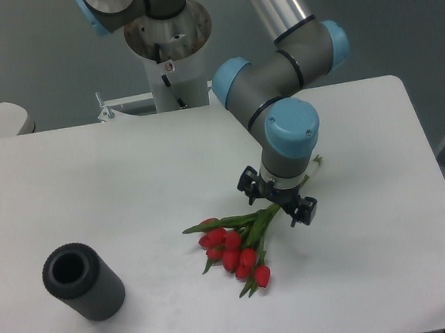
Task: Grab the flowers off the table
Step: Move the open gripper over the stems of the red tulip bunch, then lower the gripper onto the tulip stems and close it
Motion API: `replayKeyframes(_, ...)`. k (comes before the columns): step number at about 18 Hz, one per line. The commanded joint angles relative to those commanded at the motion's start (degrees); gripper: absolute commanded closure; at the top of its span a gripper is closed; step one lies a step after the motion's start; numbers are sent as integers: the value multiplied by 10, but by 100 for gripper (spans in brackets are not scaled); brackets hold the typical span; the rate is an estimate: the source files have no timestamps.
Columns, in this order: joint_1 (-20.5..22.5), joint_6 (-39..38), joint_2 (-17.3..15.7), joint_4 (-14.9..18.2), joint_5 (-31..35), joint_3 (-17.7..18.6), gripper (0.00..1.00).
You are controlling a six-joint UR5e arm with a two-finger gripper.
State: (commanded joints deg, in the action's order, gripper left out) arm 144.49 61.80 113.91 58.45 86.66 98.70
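Note:
The flowers (235,249) are a small bunch of red tulip buds with green leaves, lying on the white table (89,188) right of centre. Their long green stems run up and to the right, under my gripper (278,199), and the stem ends stick out beyond the wrist (317,160). The gripper points straight down over the stems. Its black fingers (248,186) are spread to either side of the stems, so it looks open around them. The fingertips are visible on either side of the wrist. The buds appear to rest on the tabletop.
A black hollow cylinder (85,283) stands at the front left of the table. The robot's base column (169,53) stands at the back edge. The table's right edge (436,192) lies not far beyond the gripper.

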Motion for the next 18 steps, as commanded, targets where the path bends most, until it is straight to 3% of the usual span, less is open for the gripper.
replayKeyframes(4,-4,-2,3,-33,1,11,0)
replayKeyframes(9,-16,17,4,-35,1,21,0)
replayKeyframes(13,-19,39,20,-75,3,26,0)
replayKeyframes(18,-19,58,21,-76,3,33,0)
